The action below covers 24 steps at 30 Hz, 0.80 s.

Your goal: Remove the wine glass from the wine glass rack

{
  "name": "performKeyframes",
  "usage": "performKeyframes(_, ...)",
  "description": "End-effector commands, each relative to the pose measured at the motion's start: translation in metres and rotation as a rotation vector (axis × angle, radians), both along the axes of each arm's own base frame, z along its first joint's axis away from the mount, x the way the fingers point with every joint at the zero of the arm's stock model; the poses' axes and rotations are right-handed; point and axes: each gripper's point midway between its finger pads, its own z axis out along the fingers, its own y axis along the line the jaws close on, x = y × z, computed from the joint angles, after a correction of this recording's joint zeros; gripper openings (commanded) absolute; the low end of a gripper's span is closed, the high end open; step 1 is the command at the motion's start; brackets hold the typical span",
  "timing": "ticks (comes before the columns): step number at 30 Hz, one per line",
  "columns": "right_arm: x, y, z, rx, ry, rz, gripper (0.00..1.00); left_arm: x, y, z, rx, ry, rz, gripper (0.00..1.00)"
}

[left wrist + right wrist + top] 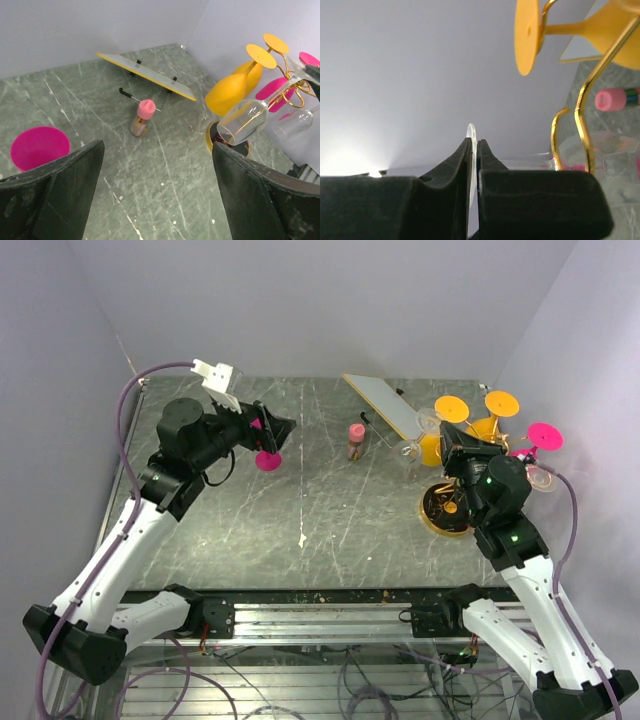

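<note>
The gold wire wine glass rack [447, 512] stands at the right with orange, magenta and clear glasses hanging upside down on its arms. My right gripper [462, 455] is up at the rack. In the right wrist view it [475, 142] is shut on the thin clear foot [471, 131] of a clear wine glass whose stem runs to the gold wire [584, 100]. That glass's bowl [245, 122] still hangs tilted by the rack [296, 95]. My left gripper [272, 430] is open and empty [157, 146] over the table.
A magenta glass [268, 461] rests on the table beside the left gripper [40, 147]. A pink-capped bottle [356, 440] stands mid-table. A flat white board with a yellow edge [385, 405] leans at the back. Walls close in on the rack's right.
</note>
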Motion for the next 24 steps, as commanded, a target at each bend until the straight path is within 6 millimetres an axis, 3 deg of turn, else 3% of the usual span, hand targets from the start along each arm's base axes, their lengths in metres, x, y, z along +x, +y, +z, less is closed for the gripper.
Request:
performKeyframes(1,-0.017,0.012,0.056,0.110,-0.180,0.097,0.00,-0.002,-0.016,0.005,-0.077,0.052,-0.070,0.99)
performKeyframes(8,-0.033,0.026,0.093,0.196,-0.308,0.209,0.00,-0.040,-0.049,0.015,-0.402,0.241,-0.306,0.99)
performKeyframes(14,-0.052,0.048,0.130,0.293,-0.445,0.382,0.00,-0.057,-0.059,0.038,-0.703,0.288,-0.484,0.98)
performKeyframes(24,-0.075,0.061,0.161,0.446,-0.576,0.563,0.00,-0.070,-0.068,0.048,-0.891,0.346,-0.606,0.98)
